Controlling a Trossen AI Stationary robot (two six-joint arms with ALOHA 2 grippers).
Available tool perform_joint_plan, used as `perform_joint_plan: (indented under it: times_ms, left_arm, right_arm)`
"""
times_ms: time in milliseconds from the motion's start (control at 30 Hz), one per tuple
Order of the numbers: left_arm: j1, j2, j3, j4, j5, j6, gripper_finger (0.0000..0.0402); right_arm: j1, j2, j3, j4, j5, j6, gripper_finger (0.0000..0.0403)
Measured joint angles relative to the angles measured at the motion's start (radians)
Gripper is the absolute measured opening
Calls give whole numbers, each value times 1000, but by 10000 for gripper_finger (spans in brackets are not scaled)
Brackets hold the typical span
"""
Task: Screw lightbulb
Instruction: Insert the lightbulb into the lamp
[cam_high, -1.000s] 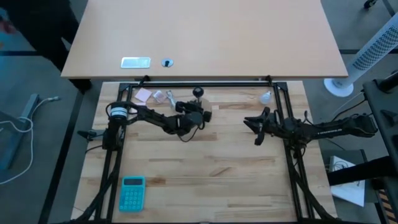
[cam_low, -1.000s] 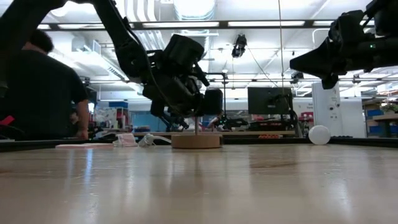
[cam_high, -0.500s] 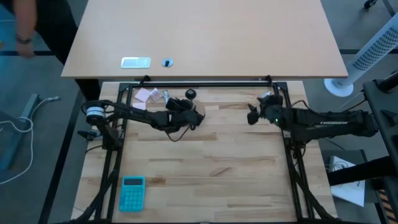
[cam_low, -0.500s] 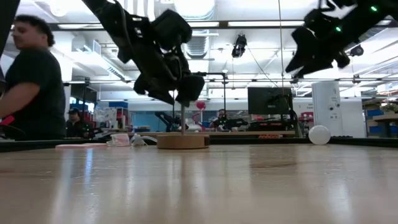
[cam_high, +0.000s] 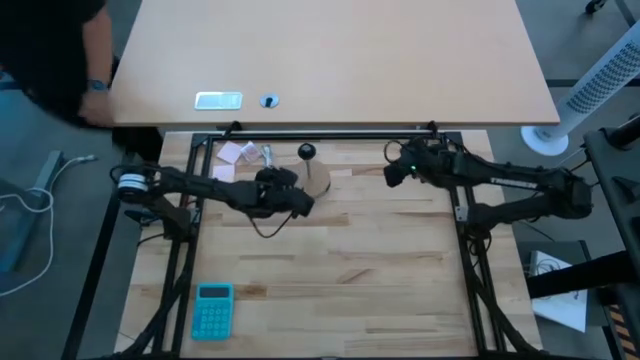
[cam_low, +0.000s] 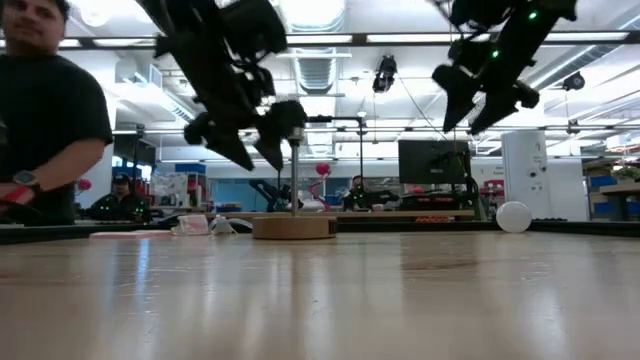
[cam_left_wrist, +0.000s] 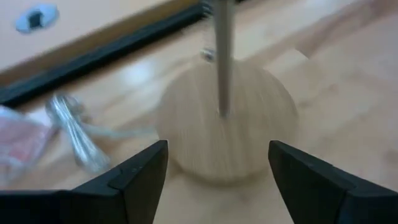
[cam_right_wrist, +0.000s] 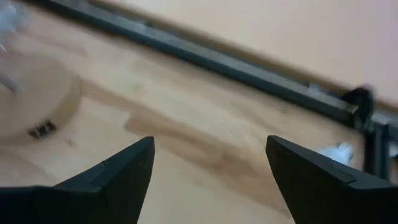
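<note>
lightbulb (cam_low: 513, 216) – hidden in high view, blurry right wrist

The lightbulb (cam_low: 513, 217) is small, round and frosted white. It rests on the wooden desk (cam_low: 320, 300) at the far right corner, close to the black frame. Nothing holds it or touches it.

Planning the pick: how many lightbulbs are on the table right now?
1. The lightbulb rests near the far edge of the tabletop, toward the right in the low view. In the high view the right arm covers that spot, so another could be hidden.
</note>
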Motion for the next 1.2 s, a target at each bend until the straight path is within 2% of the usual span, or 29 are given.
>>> perform_joint_plan:
  times_ms: [67,300,533,800,967,1200]
  left_arm:
    - [-43,-17,0,-18,19,-31,270]
    - [-252,-15,0,32,13,-106,270]
    - [-387,102,0,195,-40,-179,260]
    - [-420,276,0,461,-57,-159,256]
    - [-420,325,0,482,-69,-157,256]
    - [-432,346,0,482,-69,-164,256]
  right_arm:
    - [-48,33,16,-40,-54,-1,304]
    - [-231,139,106,-209,-89,-9,304]
    - [-403,200,173,-252,-162,-28,300]
    - [-518,316,159,-165,-152,90,298]
    - [-523,394,159,-176,-77,181,288]
    - [-538,480,151,-194,-70,273,290]
